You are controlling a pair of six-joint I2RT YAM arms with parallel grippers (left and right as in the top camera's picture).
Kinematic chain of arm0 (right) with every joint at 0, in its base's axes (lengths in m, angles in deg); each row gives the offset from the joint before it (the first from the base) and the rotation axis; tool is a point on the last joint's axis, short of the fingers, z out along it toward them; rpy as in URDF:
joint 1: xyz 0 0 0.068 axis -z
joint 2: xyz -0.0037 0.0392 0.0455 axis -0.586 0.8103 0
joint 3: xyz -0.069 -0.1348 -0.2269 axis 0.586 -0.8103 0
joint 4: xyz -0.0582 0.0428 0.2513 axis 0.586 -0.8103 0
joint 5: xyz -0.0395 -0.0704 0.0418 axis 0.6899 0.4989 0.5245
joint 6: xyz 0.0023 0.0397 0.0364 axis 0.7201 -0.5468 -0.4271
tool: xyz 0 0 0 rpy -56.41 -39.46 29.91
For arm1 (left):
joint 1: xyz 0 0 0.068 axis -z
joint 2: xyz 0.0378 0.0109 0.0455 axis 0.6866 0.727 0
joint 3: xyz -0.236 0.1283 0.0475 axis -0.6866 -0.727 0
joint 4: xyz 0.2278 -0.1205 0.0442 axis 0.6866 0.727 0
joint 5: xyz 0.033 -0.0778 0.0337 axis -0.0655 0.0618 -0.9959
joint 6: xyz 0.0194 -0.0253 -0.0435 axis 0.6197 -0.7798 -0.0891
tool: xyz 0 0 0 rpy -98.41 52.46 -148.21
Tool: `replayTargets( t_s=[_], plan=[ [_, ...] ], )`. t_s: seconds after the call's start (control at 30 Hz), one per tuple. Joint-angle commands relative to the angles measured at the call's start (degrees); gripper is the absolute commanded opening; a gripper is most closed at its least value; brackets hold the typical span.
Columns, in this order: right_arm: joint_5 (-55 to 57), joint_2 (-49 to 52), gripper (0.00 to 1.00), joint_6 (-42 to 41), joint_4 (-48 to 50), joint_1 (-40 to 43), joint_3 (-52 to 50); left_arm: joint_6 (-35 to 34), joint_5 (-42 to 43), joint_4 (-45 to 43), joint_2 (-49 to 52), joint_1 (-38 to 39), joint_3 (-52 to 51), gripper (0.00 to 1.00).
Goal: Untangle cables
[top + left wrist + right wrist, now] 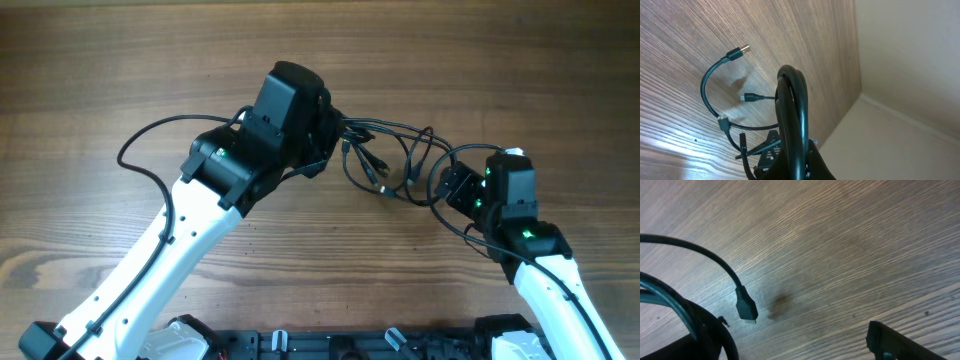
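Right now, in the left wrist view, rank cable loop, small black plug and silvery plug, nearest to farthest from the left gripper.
1. cable loop: rising from the left gripper itself.
2. small black plug: left of the loop, mid-frame.
3. silvery plug: upper left.

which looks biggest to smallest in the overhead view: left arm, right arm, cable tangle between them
1. left arm, by far, though it may sit nearer the camera
2. right arm
3. cable tangle, clearly smallest
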Motion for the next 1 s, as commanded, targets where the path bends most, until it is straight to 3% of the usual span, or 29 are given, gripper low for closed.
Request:
replayTargets(
  t_s=[0.0,0.2,0.47,0.57,0.7,0.8,0.97],
  plan=[
    [-4.70,0.42,1.00,0.04,-0.02,0.31,0.24,1.20,-2.21,0.44,-1.70,-0.55,0.39,0.04],
    [-24.04,0.42,1.00,7.48,5.97,0.31,0.24,1.44,-2.19,0.72,-1.70,-0.55,0.39,0.05],
    [-32.46,0.42,0.95,6.21,13.53,0.31,0.24,13.70,-1.92,0.72,-1.70,-0.55,0.39,0.04],
    [-32.44,0.42,0.94,0.35,14.12,0.31,0.24,14.91,-1.92,0.74,-1.70,-0.52,0.39,0.04],
    [-37.35,0.42,0.92,-21.05,13.66,0.28,0.24,14.88,-1.90,0.72,-1.70,-0.52,0.39,0.04],
    [-38.66,0.42,0.70,-30.88,13.53,0.28,0.24,14.86,-1.49,0.66,-1.70,-0.37,0.39,0.04],
    [-38.10,0.42,0.56,-33.29,13.64,0.28,0.24,14.86,0.00,0.52,-1.70,0.24,0.39,0.04]
  ],
)
